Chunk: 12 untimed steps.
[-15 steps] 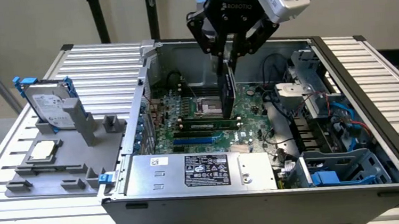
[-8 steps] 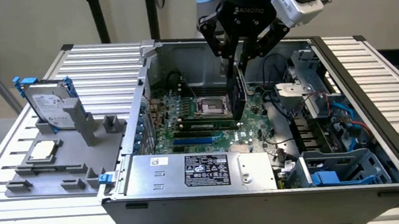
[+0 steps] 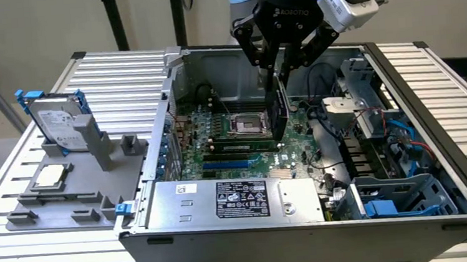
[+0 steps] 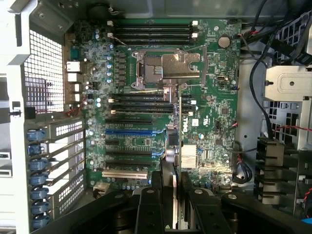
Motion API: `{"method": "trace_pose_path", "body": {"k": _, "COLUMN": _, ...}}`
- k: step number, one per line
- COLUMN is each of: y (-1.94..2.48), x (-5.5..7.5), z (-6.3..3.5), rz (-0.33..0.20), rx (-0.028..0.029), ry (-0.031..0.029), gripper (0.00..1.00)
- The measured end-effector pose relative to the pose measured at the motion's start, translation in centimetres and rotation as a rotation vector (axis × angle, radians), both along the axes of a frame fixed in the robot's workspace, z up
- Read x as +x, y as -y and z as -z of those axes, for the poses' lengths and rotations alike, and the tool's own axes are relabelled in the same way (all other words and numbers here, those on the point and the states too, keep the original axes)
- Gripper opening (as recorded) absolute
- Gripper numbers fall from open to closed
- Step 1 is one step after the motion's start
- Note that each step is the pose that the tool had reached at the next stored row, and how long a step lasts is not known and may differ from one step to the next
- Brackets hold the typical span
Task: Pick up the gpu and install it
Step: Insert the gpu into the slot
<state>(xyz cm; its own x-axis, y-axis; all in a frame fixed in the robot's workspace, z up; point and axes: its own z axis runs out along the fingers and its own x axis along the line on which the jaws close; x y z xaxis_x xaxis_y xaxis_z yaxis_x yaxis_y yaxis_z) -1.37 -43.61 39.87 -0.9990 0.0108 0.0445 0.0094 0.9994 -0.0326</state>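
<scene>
My tool (image 3: 284, 69): clamped on the gpu (image 3: 279, 112).
Done: I hold it upright over the motherboard (image 3: 217, 141).
Left: it looks not yet seated.

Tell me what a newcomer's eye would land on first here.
The black gripper stands out first, holding the gpu upright on edge over the green motherboard inside the open computer case. Next comes the silver hard drive in its blue frame, propped on the grey rack at the exterior view's left.
</scene>
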Motion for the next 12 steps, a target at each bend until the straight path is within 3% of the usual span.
{"method": "trace_pose_path", "body": {"k": 6, "y": 0.0, "x": 0.0, "z": 0.0, "rz": -0.002, "rx": -0.0001, "ry": -0.0002, "gripper": 0.26}}
{"method": "trace_pose_path", "body": {"k": 12, "y": 0.0, "x": 0.0, "z": 0.03, "rz": -0.107, "rx": -0.0001, "ry": -0.0001, "gripper": 0.26}}
